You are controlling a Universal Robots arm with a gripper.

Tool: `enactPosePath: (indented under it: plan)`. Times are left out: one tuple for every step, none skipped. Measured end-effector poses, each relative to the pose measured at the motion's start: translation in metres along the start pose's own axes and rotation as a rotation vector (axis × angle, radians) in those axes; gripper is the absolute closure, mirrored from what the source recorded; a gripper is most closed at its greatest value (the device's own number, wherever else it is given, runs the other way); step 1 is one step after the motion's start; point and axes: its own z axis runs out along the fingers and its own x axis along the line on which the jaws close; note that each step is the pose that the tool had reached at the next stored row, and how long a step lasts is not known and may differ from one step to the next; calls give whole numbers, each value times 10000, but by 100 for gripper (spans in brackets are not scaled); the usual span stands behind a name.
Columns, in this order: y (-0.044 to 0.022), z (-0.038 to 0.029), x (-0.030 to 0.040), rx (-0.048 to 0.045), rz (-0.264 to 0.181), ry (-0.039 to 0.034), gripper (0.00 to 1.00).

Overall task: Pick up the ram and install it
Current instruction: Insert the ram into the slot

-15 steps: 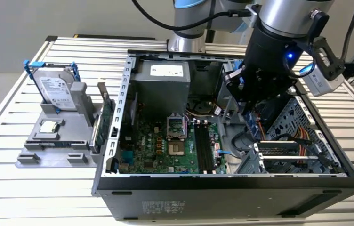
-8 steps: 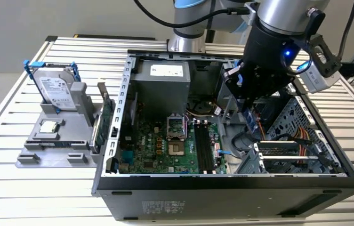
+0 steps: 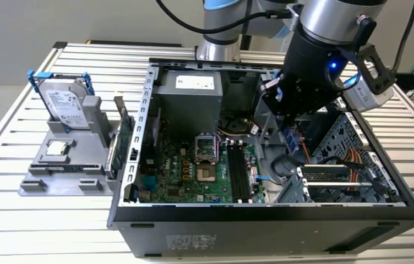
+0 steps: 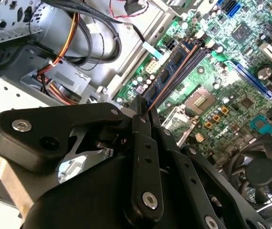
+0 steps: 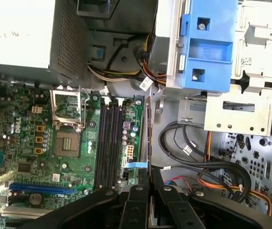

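The black hand [image 4: 148, 117] gripped the slim blue circuit-board ram [image 4: 174, 74], its long axis parallel to the black motherboard slots [image 5: 108, 143] beside it.

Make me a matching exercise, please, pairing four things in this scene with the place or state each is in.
Things:
1. ram
2. hard drive
3. memory slots
4. silver chip

Places or states:
A. upright in the grey holder
B. clamped in the tool
C. empty, on the motherboard
D. flat on the grey holder

Pairs: 1-B, 2-A, 3-C, 4-D.
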Motion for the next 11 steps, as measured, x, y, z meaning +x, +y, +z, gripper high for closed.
enactPosePath:
  plan:
    - [-1, 10, 0, -1, 26, 3, 100]
    - [-1, 20, 0, -3, 54, 7, 100]
    - [-1, 30, 1, -6, 79, 12, 100]
    - [-1, 36, 0, -6, 98, 20, 100]
    - [-1, 36, 0, -5, 101, 29, 100]
    - [-1, 36, 1, -4, 101, 30, 100]
    - [-2, 36, 0, -4, 102, 30, 100]
    - [-1, 37, 0, -6, 101, 30, 100]
    - [-1, 38, 1, -9, 102, 33, 100]
    - [-2, 43, 0, -26, 102, 39, 100]
    - [-2, 48, 0, -44, 103, 54, 100]
